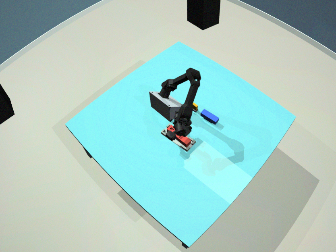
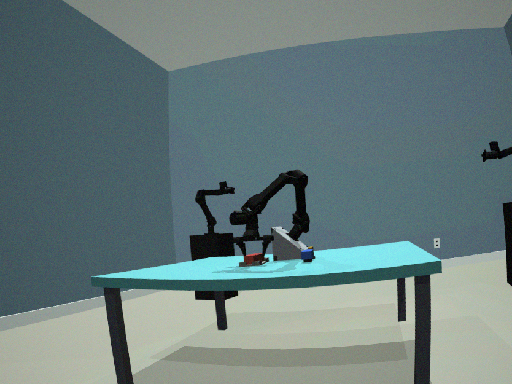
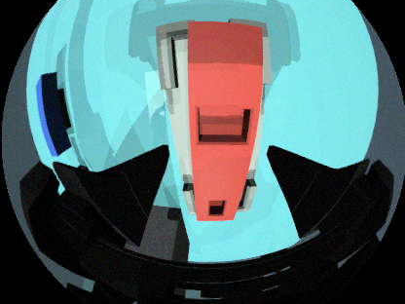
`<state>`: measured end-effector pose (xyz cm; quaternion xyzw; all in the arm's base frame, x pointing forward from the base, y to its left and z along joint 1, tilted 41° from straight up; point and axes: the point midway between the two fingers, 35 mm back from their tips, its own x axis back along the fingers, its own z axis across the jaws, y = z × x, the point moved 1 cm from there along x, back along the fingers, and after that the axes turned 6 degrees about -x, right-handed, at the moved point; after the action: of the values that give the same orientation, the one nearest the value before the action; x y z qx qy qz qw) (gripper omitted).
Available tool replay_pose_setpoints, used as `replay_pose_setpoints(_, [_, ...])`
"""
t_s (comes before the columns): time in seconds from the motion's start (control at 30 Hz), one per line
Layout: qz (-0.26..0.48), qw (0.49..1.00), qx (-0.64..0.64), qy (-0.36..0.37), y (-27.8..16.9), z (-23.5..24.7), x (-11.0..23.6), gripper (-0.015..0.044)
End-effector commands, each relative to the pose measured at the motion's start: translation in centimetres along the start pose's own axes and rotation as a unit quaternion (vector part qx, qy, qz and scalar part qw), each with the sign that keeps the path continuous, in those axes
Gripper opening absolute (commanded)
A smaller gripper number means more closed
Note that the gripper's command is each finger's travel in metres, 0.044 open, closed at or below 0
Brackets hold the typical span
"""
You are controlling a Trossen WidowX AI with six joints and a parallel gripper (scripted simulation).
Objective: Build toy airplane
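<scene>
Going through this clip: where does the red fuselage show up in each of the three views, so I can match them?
Top: the red fuselage lies in the grey jig, mid-table, under the arm's wrist.
Exterior: a small red block left of the grey base wedge.
Wrist: fills the centre, between the open gripper's fingers.
Shared landmark: the blue wing, also and.
</scene>
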<state>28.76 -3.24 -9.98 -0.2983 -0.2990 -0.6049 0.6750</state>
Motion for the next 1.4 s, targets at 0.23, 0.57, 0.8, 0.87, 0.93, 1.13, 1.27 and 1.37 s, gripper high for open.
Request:
replay_pose_setpoints(0.23, [-0.001, 1.000, -0.002, -0.001, 0.3, -0.3, 8.0, 0.0440])
replay_pose_setpoints(0.57, [-0.002, 1.000, -0.002, 0.000, 0.3, -0.4, 10.7, 0.0440])
replay_pose_setpoints(0.8, [-0.002, 0.999, 0.046, 0.000, 0.6, -0.2, 10.9, 0.0440])
replay_pose_setpoints(0.87, [-0.002, 0.999, 0.051, -0.003, 1.1, 0.9, 10.9, 0.0440])
replay_pose_setpoints(0.93, [-0.002, 0.998, 0.061, -0.008, 2.0, 3.1, 10.9, 0.0440])
replay_pose_setpoints(1.13, [-0.005, 0.997, 0.077, -0.014, 4.1, 11.6, 10.5, 0.0440])
replay_pose_setpoints(1.27, [-0.006, 0.998, 0.061, -0.009, 4.2, 18.8, 10.0, 0.0440])
replay_pose_setpoints(1.37, [-0.004, 0.999, 0.051, 0.001, 3.2, 24.1, 9.6, 0.0440])
